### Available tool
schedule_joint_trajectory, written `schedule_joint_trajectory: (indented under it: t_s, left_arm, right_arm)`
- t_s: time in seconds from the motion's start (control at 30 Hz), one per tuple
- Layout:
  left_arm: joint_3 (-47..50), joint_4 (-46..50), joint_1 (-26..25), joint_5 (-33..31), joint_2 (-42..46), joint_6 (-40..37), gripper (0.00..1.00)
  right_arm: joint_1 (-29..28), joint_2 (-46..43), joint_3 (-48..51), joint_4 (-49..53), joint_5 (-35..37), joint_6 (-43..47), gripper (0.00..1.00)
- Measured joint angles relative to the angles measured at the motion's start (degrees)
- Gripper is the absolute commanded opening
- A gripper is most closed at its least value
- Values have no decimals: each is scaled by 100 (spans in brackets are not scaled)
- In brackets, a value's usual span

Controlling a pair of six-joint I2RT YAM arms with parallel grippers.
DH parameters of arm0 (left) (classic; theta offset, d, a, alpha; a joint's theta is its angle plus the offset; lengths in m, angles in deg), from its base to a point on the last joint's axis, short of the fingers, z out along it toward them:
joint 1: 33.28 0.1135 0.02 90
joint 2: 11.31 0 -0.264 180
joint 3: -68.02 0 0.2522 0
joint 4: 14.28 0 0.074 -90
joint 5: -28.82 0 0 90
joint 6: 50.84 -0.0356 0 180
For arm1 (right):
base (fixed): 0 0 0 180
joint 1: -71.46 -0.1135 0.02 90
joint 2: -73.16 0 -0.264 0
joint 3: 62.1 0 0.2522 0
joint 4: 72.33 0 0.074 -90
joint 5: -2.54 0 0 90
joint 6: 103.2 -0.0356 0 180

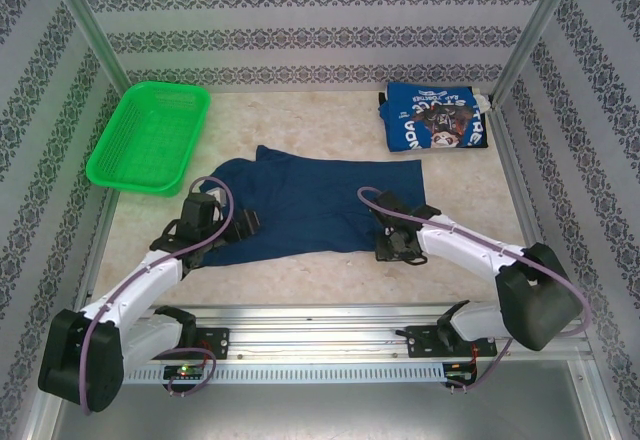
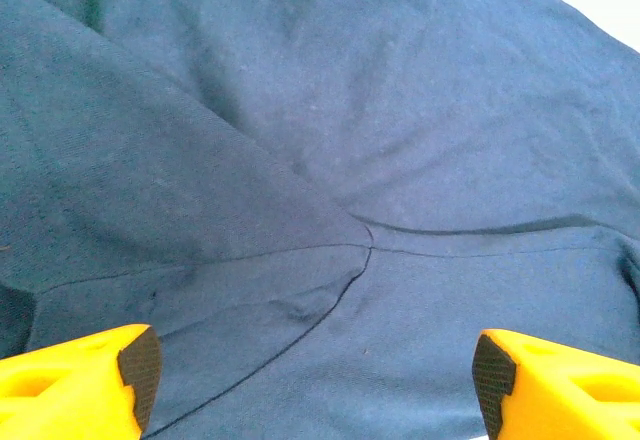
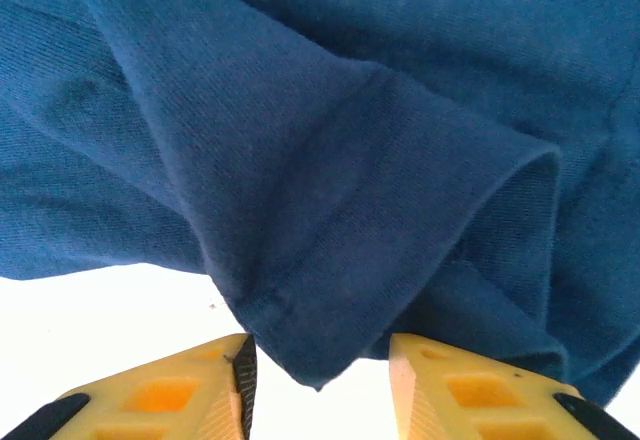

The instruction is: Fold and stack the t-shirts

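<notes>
The dark navy t-shirt lies spread and rumpled on the middle of the table. A brighter blue t-shirt with white lettering rests folded at the back right. My left gripper hovers over the navy shirt's left part, and in the left wrist view it stands wide open above a seam junction of the navy cloth. My right gripper is at the shirt's near right edge. Its jaws are open, with a folded hem corner hanging between the fingers, a gap on the right side.
A green mesh basket stands at the back left. Patterned walls close the table on three sides, with metal posts at the back corners. Bare tabletop lies behind the navy shirt, between basket and folded shirt.
</notes>
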State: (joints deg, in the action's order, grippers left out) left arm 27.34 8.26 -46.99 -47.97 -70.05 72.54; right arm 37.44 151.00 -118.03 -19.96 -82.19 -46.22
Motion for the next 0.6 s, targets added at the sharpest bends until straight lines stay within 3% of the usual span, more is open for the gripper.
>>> schedule_joint_trajectory:
  t_s: [0.4, 0.6]
  left_arm:
    - [0, 118, 144, 50, 74, -28, 82]
    - [0, 133, 184, 68, 127, -63, 82]
  right_arm:
    - [85, 273, 0, -308, 96, -116, 17]
    - [129, -122, 0, -240, 188, -109, 5]
